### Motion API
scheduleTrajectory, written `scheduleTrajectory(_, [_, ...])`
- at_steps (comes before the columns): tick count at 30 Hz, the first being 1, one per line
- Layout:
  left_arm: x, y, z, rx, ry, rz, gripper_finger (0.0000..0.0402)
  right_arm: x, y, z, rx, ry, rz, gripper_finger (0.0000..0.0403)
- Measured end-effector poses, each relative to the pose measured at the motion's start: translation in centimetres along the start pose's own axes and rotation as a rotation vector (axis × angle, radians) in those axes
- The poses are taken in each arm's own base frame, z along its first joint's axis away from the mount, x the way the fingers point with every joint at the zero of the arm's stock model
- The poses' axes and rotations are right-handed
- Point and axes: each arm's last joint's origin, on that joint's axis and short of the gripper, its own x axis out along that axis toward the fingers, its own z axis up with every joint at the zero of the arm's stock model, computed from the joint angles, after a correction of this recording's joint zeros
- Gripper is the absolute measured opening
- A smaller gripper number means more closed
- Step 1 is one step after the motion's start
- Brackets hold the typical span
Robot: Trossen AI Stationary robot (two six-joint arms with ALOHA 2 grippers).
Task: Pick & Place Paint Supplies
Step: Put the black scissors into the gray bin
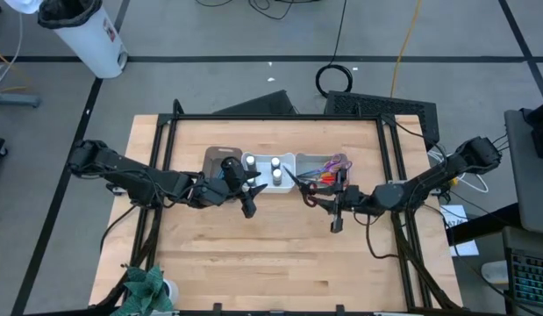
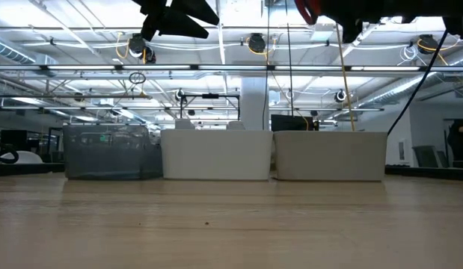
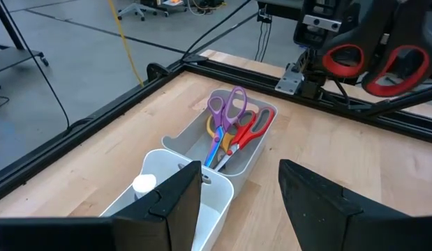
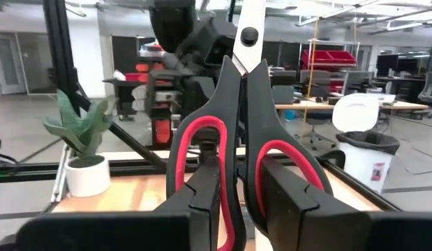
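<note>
My right gripper (image 1: 328,198) is shut on black scissors with red-lined handles (image 4: 242,132), held high above the table beside the grey bin (image 1: 328,167). That bin holds purple, red and yellow scissors (image 3: 233,125). My left gripper (image 1: 251,193) is open and empty, held above the table just in front of the white bin (image 1: 269,171). Four white-capped bottles (image 1: 264,167) stand in the white bin. One bottle (image 3: 144,183) shows in the left wrist view. In the low view both grippers hang at the top edge, the left gripper (image 2: 175,15) and the right gripper (image 2: 310,9). My right gripper pinches the scissors by their two handle loops (image 4: 202,150) between its two fingers (image 4: 289,199). The closed blades (image 4: 250,28) run on ahead of the fingers, pointing toward the table's left and far side. The scissors are lifted clear of the table and the bins.
A brown bin (image 1: 220,161) stands to the left of the white bin, so the three bins form a row at the table's far middle. A black frame (image 1: 280,117) runs round the table. A potted plant (image 1: 148,288) stands at the near left corner.
</note>
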Motion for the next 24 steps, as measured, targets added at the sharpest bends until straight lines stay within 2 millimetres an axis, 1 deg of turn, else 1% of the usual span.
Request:
scheduleTrajectory(7, [0.0,0.0,0.0,-0.001,0.0,0.0,0.02,0.0,0.0,0.0,-0.007,0.004,-0.014,0.0061])
scheduleTrajectory(10, [0.0,0.0,0.0,-0.002,0.0,0.0,0.02,0.0,-0.2,-0.3,-0.044,0.03,-0.089,0.0061])
scheduleTrajectory(13, [0.0,0.0,0.0,-0.002,0.0,0.001,0.02,-0.1,-0.5,-0.7,-0.124,0.077,-0.197,0.0061])
scheduleTrajectory(15, [0.0,0.0,0.0,-0.002,0.0,0.001,0.02,-0.3,-0.6,-0.9,-0.205,0.116,-0.287,0.0061])
scheduleTrajectory(20, [0.0,0.0,0.0,-0.002,0.001,0.001,0.02,-1.0,-0.8,-1.8,-0.533,0.286,-0.481,0.0061])
scheduleTrajectory(24, [0.0,0.0,0.0,-0.001,0.001,0.001,0.02,-1.7,-1.0,-2.5,-0.737,0.423,-0.647,0.0061])
